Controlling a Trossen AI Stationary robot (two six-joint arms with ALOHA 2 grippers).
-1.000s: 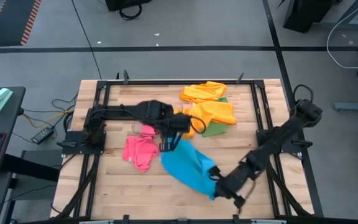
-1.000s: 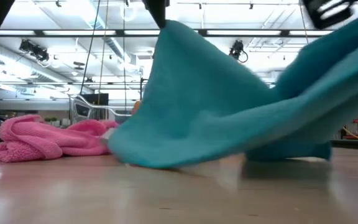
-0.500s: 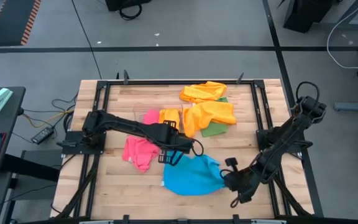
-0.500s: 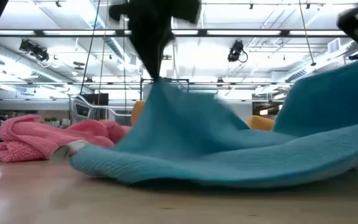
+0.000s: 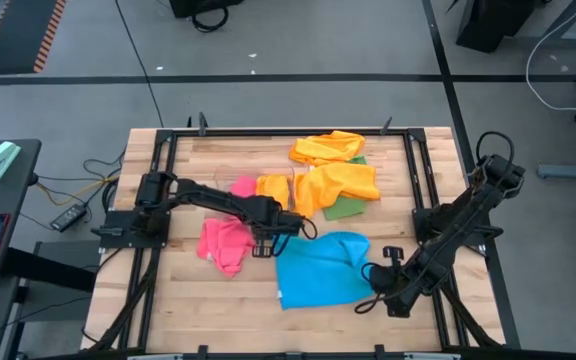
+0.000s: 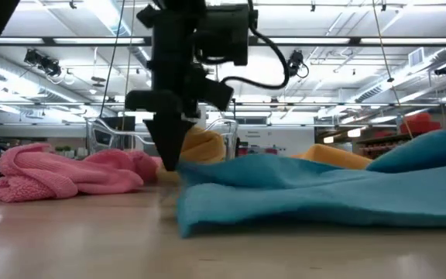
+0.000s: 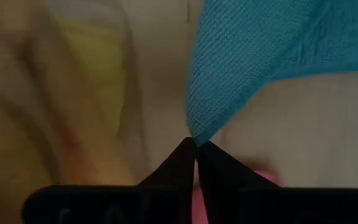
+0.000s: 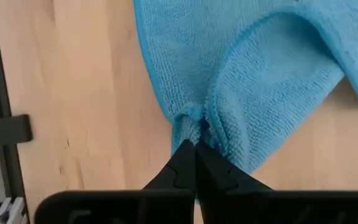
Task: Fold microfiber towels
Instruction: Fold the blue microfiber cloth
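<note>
A blue microfiber towel (image 5: 320, 268) lies spread on the wooden table, near the front middle. My left gripper (image 5: 271, 247) points down at the towel's far left corner, shut on it just above the tabletop (image 6: 167, 164). My right gripper (image 5: 370, 277) is shut on the towel's right edge. A crumpled pink towel (image 5: 223, 243) lies to the left of the blue one. Orange towels (image 5: 338, 182) and a green one (image 5: 348, 209) lie in a heap toward the far edge. My left gripper pinches the very tip of the blue towel's corner (image 7: 197, 133) between its two fingertips, from above, pointing down. The corner sits low at the table, and the cloth runs away from it lying flat. My right gripper pinches a gathered bunch of the towel's right edge (image 8: 194, 126) between its fingertips, with several folds of cloth. It comes from above, slanting down. That end (image 6: 440, 147) is held a little above the table; the rest lies on the wood.
A yellow cloth (image 5: 273, 188) and a small pink one (image 5: 243, 186) lie at the middle back. Black frame rails (image 5: 418, 180) run along the table's sides. Bare wood (image 5: 208, 310) shows along the near edge, left of the blue towel.
My left gripper has come down to the table with the towel's corner. My right gripper has moved toward the table's right edge and rolled. The blue towel, raised and draped a second ago, now lies spread out nearly flat.
</note>
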